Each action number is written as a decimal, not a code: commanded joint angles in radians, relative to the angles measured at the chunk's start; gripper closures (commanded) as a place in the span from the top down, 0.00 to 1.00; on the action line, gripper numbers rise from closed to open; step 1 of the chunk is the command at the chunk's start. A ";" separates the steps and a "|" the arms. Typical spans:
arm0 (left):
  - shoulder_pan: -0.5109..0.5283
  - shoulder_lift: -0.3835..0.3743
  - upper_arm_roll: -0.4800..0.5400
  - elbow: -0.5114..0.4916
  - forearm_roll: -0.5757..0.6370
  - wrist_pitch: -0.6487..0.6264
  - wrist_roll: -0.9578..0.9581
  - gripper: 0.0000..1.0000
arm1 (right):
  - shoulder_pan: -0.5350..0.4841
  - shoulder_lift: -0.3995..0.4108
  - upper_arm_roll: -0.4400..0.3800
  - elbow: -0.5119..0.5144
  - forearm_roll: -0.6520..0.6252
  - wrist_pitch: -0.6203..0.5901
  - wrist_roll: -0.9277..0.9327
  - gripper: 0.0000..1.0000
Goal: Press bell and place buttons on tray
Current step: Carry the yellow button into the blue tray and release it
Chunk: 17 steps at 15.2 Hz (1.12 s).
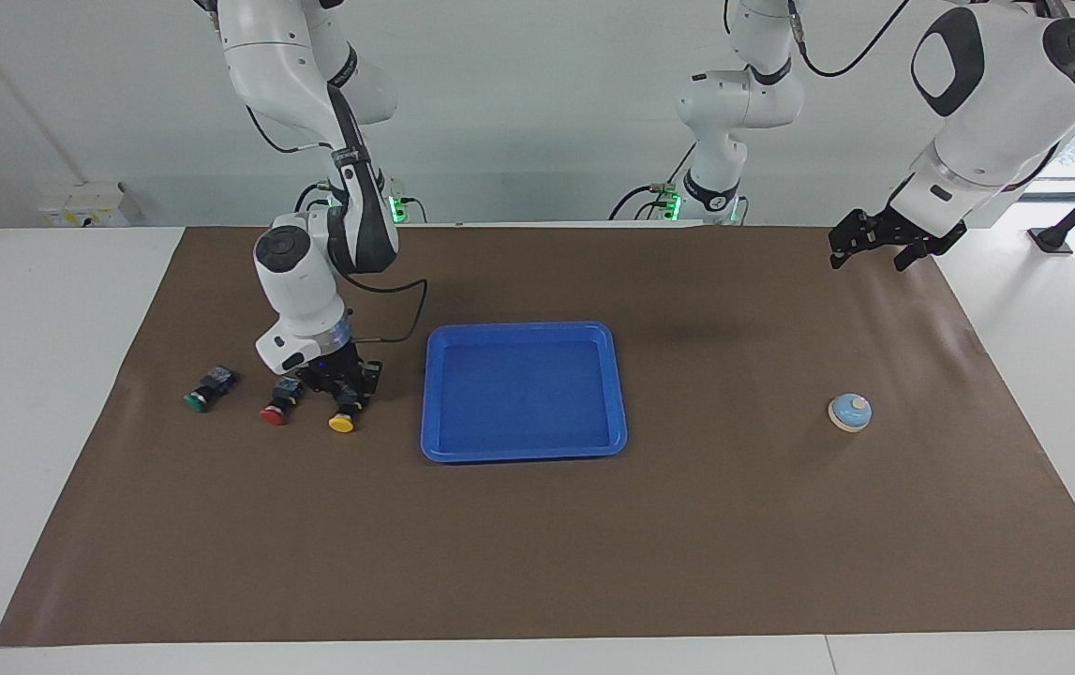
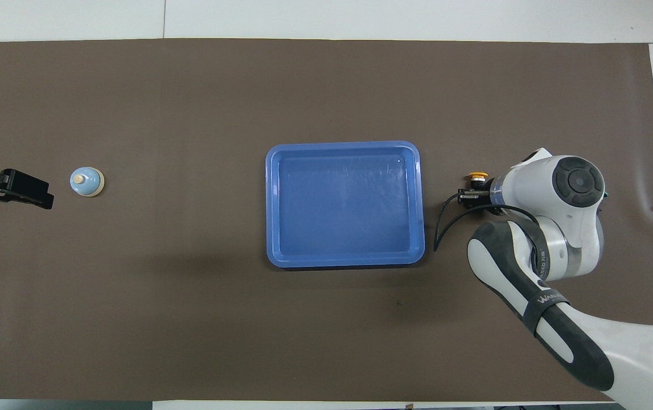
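On brown mat (image 1: 537, 525), glossy rectangular tray (image 1: 523, 329)

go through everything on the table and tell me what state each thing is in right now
Right gripper: shut on the yellow button.
Left gripper: open, holding nothing, up over the mat, waiting.
Red button: on the mat, untouched.
Green button: on the mat, untouched.
Tray: no buttons in it.
Bell: upright on the mat, nothing touching it.

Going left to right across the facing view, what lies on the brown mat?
green button → red button → yellow button, gripped by the right gripper → tray → bell.
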 commanded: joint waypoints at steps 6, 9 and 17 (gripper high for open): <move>0.002 -0.012 -0.001 -0.002 0.012 -0.001 -0.005 1.00 | 0.171 0.049 0.003 0.271 0.015 -0.245 0.217 0.00; 0.003 -0.012 0.001 -0.002 0.012 -0.001 -0.003 1.00 | 0.220 0.090 0.003 0.273 0.015 -0.177 0.314 0.00; 0.003 -0.012 0.001 -0.002 0.012 -0.001 -0.005 1.00 | 0.282 0.164 0.003 0.244 0.012 -0.037 0.429 0.00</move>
